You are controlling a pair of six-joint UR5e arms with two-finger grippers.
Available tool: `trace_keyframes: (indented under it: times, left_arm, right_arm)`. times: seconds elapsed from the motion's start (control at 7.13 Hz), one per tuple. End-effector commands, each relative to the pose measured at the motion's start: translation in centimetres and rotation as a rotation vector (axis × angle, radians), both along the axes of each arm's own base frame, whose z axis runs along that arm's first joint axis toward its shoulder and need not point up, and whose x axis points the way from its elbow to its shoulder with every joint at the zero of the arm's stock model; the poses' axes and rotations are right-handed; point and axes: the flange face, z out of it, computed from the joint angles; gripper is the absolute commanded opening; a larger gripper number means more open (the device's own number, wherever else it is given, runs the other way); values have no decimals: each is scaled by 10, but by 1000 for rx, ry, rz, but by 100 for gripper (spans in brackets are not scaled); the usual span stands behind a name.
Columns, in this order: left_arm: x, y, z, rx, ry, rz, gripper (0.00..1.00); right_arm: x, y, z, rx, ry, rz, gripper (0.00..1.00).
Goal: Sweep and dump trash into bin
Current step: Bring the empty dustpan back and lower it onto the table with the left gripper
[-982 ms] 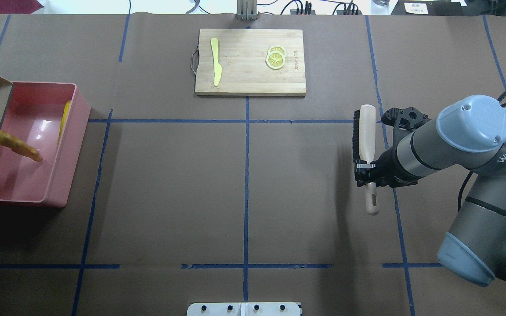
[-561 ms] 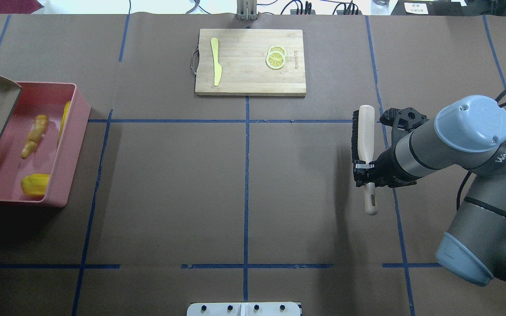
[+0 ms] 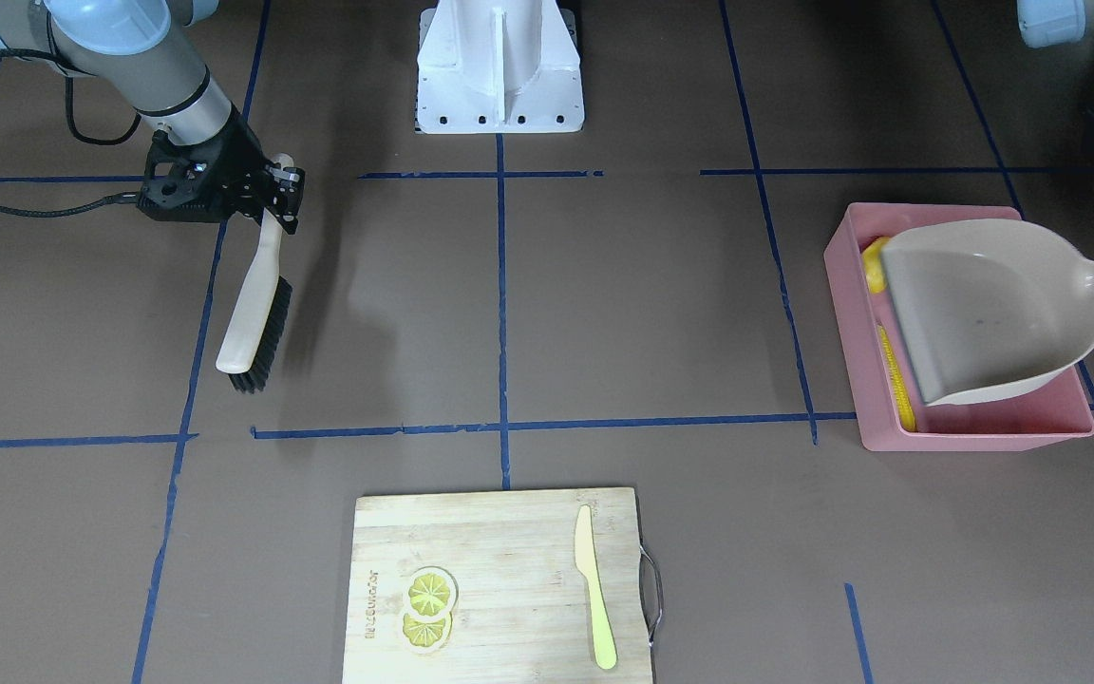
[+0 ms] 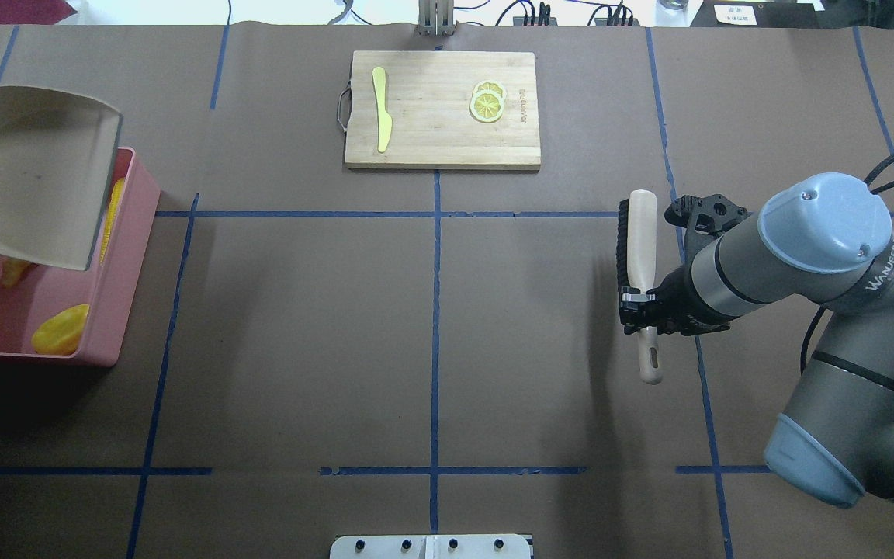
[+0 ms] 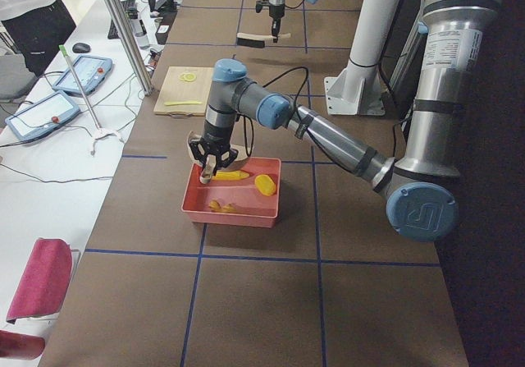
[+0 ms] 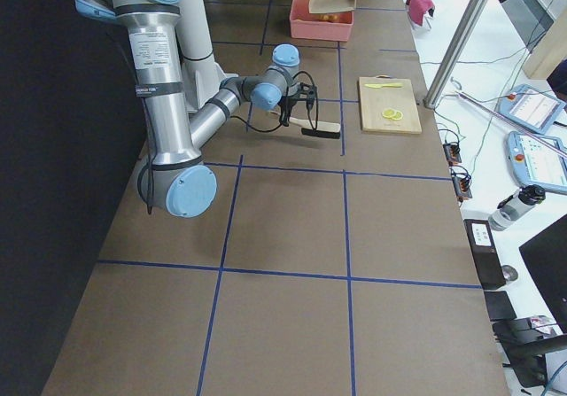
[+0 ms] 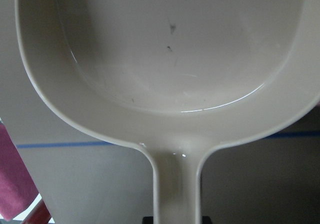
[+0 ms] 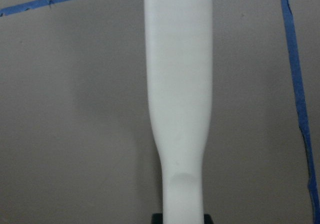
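While the dustpan (image 4: pixel 28 178) hangs tilted over the bin (image 4: pixel 130 264) at the left edge of the overhead frame, all three pieces of trash lie inside the pink tub. The corn cob (image 4: pixel 116 210) rests along the tub's right-hand wall, just beside the dustpan's open lip. The potato-like lump (image 4: pixel 61 330) sits in the lower right corner of the tub floor. The ginger root (image 4: pixel 12 272) shows only as a small tan end under the dustpan's lower edge; the rest is hidden.

The left jaws are closed on the dustpan's handle. In the left wrist view that handle runs straight down to a dark part at the bottom edge, and the pale bowl fills the upper frame with a few dark specks in it.

The right jaws are clamped on the narrow handle of the brush (image 4: pixel 639 233) right of centre in the overhead frame. The brush points toward the top of the frame, black bristles facing left and the handle end sticking out below the jaws. Its shadow falls apart from it on the bench (image 4: pixel 299 310).

At top centre lies a wooden cutting board (image 4: pixel 439 132) with a pale knife (image 4: pixel 380 109) on its left part and lemon slices (image 4: pixel 487 102) on its right.
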Motion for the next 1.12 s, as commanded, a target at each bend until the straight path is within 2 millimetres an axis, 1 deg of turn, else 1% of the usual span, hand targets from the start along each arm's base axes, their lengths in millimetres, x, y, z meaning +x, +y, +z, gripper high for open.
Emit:
trace_keyframes:
  times: [0.0, 0.14, 0.28, 0.42, 0.56, 0.7, 0.84, 0.98]
  left_arm:
    - [128, 4, -63, -39, 143, 104, 0]
    - [189, 19, -89, -80, 178, 109, 0]
    - [235, 38, -93, -78, 141, 99, 0]
    - [277, 64, -90, -131, 143, 95, 0]
    - [300, 81, -93, -183, 157, 72, 0]
    - [330, 105, -97, -223, 160, 82, 0]
    - [333, 106, -103, -215, 160, 66, 0]
    - [342, 115, -103, -207, 154, 83, 1]
  right_arm:
    - [-6, 0, 5, -8, 8, -7, 0]
    - [-8, 0, 7, -9, 13, -8, 0]
    - [-11, -3, 13, -12, 21, -10, 0]
    - [-13, -4, 15, -4, 12, -11, 0]
    - [-15, -4, 15, -7, 10, -10, 0]
    - [-15, -5, 16, -7, 11, -8, 0]
    - [-15, -5, 14, -9, 8, -5, 0]
    - [-18, -2, 15, -4, 12, -8, 0]
